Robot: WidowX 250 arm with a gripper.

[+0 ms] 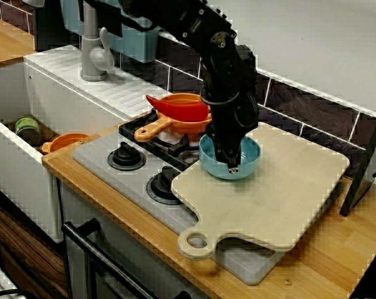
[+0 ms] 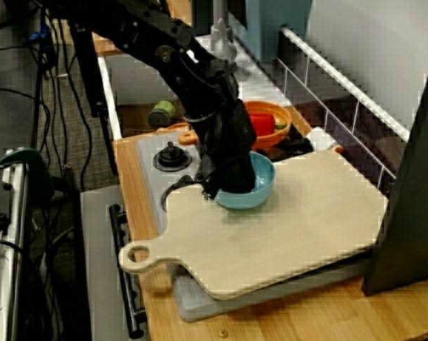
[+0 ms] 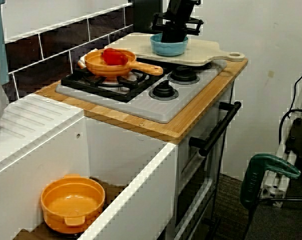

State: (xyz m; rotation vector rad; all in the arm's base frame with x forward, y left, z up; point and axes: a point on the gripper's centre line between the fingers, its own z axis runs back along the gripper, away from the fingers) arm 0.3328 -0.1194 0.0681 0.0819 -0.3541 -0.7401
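A light blue bowl (image 1: 245,161) rests on the left part of a pale wooden cutting board (image 1: 281,193) that lies over the stove's right side. My black gripper (image 1: 232,163) points down at a slight tilt into the bowl, its fingertips low by the wall nearest the knobs. From the high front view the gripper (image 2: 224,188) hides the rim of the bowl (image 2: 260,186) on that side. From the sink-end view the gripper (image 3: 170,39) dips into the bowl (image 3: 177,48). I cannot make out the gap between the fingers, or whether they pinch the rim.
An orange pan (image 1: 181,118) holding a red piece (image 3: 114,56) stands on the back burner, left of the bowl. Two stove knobs (image 1: 125,156) sit at the front. The sink on the left holds an orange bowl (image 3: 73,202) and a green can (image 1: 27,128). A faucet (image 1: 94,53) rises behind it.
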